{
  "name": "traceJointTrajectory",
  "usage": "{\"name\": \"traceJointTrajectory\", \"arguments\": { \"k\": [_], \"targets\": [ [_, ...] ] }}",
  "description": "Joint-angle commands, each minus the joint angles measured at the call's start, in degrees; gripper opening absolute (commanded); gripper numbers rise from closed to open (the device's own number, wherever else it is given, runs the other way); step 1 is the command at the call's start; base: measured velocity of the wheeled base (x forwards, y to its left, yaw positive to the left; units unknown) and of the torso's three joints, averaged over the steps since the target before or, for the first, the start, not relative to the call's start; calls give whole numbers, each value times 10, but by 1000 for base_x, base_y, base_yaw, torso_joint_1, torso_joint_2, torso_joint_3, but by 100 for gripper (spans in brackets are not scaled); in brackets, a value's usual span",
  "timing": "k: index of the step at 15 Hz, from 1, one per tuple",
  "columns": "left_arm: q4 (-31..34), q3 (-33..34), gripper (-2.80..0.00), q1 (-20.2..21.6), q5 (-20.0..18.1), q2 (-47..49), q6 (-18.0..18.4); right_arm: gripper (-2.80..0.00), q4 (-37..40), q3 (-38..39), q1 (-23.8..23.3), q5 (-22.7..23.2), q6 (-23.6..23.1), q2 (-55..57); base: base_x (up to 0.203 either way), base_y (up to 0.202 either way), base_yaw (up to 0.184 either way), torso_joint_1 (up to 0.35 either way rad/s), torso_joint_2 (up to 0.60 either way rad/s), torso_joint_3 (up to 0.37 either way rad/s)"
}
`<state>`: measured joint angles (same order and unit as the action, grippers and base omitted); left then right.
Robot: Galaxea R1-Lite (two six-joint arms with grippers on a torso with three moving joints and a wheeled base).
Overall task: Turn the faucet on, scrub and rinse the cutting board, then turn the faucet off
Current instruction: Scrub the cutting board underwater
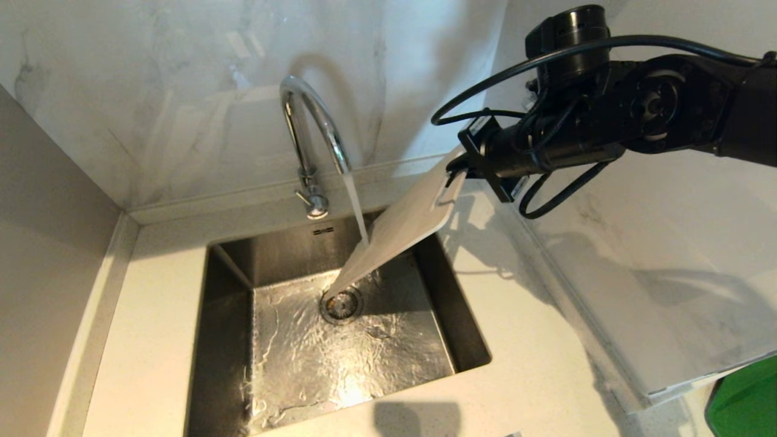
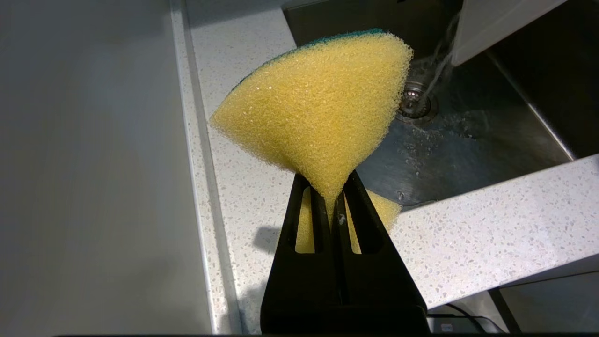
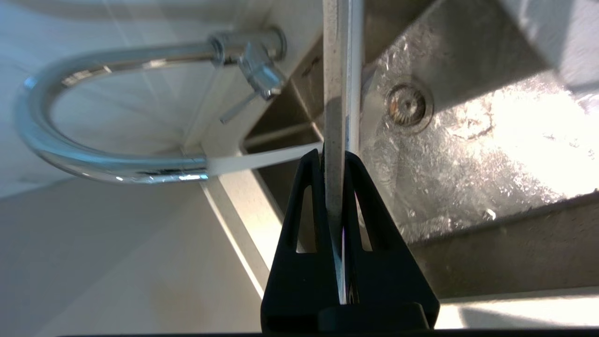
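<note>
The steel sink (image 1: 230,340) is set into the pale speckled tabletop (image 1: 152,364), its floor sheeted with water. Over it the cutting board (image 1: 400,233) slants down from the right gripper (image 1: 464,167), whose jaws are clenched on the handle end; the low end hangs just above the drain (image 1: 341,304). The faucet (image 1: 312,121) stands behind the basin, its stream (image 1: 358,209) striking the board's upper face and running off towards the drain. The left gripper (image 2: 333,206) waits at the sink's near edge, jaws pinching a yellow sponge (image 2: 318,107) into a fan. The risk, I'd say, is that thin wet board: held only at one end, it could twist or slip under the water's push, or deflect spray onto the tabletop.
</note>
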<state>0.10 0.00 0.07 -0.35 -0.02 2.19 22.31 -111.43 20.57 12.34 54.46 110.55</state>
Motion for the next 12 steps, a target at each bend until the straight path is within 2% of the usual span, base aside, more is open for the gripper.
{"name": "traceJointTrajectory", "arguments": {
  "k": [1, 12],
  "targets": [
    [1, 1, -280, 0, 0, 0, 0, -280, -6, 0, 9, 3, 2, 22, 0, 0, 0, 0, 0, 0],
    [0, 1, -280, 0, 2, 0, -3, -280, -18, 0, 23, 1, 3, 31, 0, 0, 0, 0, 0, 0]
  ]
}}
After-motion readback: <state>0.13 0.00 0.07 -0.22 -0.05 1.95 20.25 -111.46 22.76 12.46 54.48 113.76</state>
